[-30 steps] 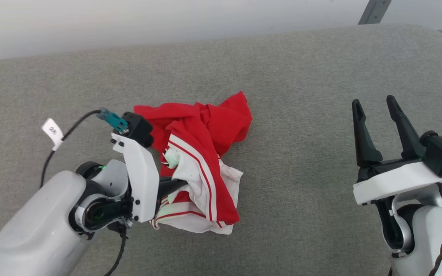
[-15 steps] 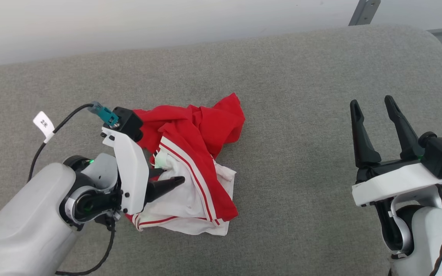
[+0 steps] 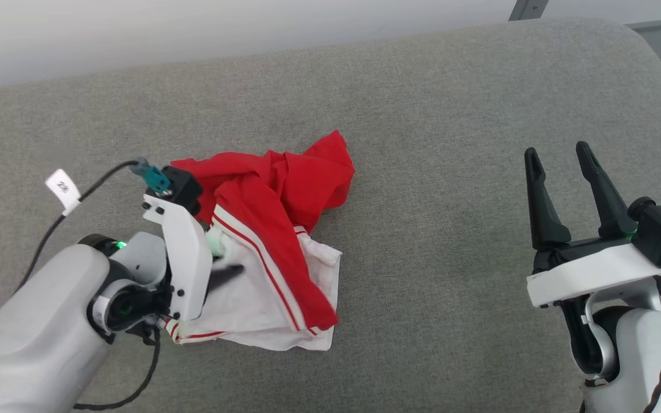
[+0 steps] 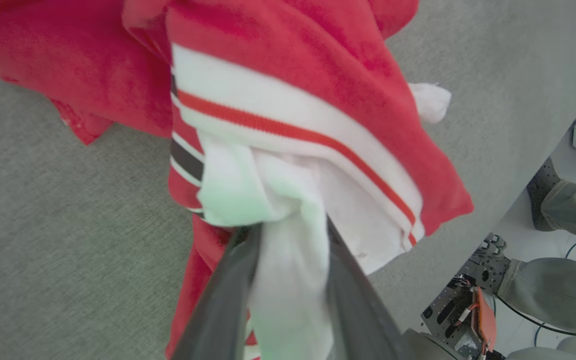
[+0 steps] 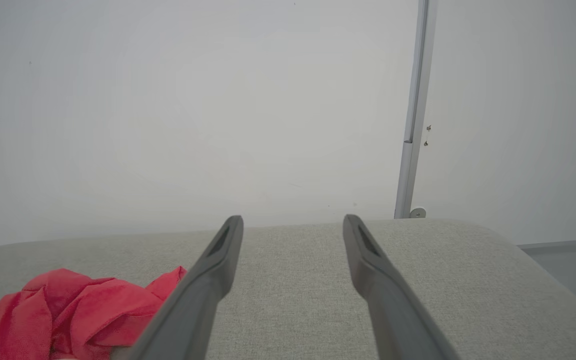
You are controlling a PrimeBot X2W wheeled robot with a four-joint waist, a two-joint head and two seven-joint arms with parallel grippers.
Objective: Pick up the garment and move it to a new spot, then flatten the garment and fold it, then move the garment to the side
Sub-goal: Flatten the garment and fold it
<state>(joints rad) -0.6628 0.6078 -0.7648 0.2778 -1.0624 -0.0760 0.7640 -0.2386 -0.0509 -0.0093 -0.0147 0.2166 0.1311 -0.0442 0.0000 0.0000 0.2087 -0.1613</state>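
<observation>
The garment [image 3: 273,229] lies crumpled on the grey cushion, red on top with white striped cuff ends toward me. My left gripper [image 3: 230,263] sits at its left edge, one dark finger blurred over the white cloth. In the left wrist view the garment [image 4: 318,75] spreads ahead, and the left gripper [image 4: 284,230] has its jaws apart with a bunch of white cloth lying between them. My right gripper [image 3: 560,152] stands open far to the right, above bare cushion, holding nothing. The right wrist view has the right gripper [image 5: 293,220] open and the garment [image 5: 68,310] at lower left.
The grey cushion [image 3: 451,115] runs wide, with its rounded far edge against a pale wall. A metal post [image 5: 413,125] rises behind the right end. Past the cushion's edge, a person's legs [image 4: 568,210] and some equipment [image 4: 468,310] stand on the floor.
My left gripper, earlier shut on the white cloth, has opened and drawn back a little toward the garment's left edge. The head camera has shifted. The right arm has held still.
</observation>
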